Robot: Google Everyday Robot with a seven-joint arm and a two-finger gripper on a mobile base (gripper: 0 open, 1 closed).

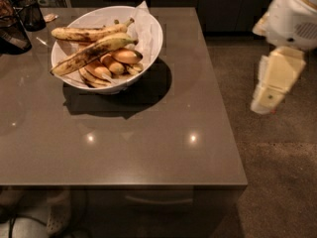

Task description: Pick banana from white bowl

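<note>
The white bowl, lined with white paper, stands on the far left part of the grey table. The banana, the longest one, yellow with dark blotches and a greenish stem end, lies diagonally on top of the pile in it. A second long spotted banana lies behind it, and small plump orange-yellow bananas lie beneath. My gripper hangs at the right, off the table's right edge over the floor, well apart from the bowl and holding nothing that I can see.
The grey table has its right edge near my arm and its front edge close to the camera. Dark containers stand at the far left corner, next to the bowl. Dark cabinets run along the back. Brown floor lies to the right.
</note>
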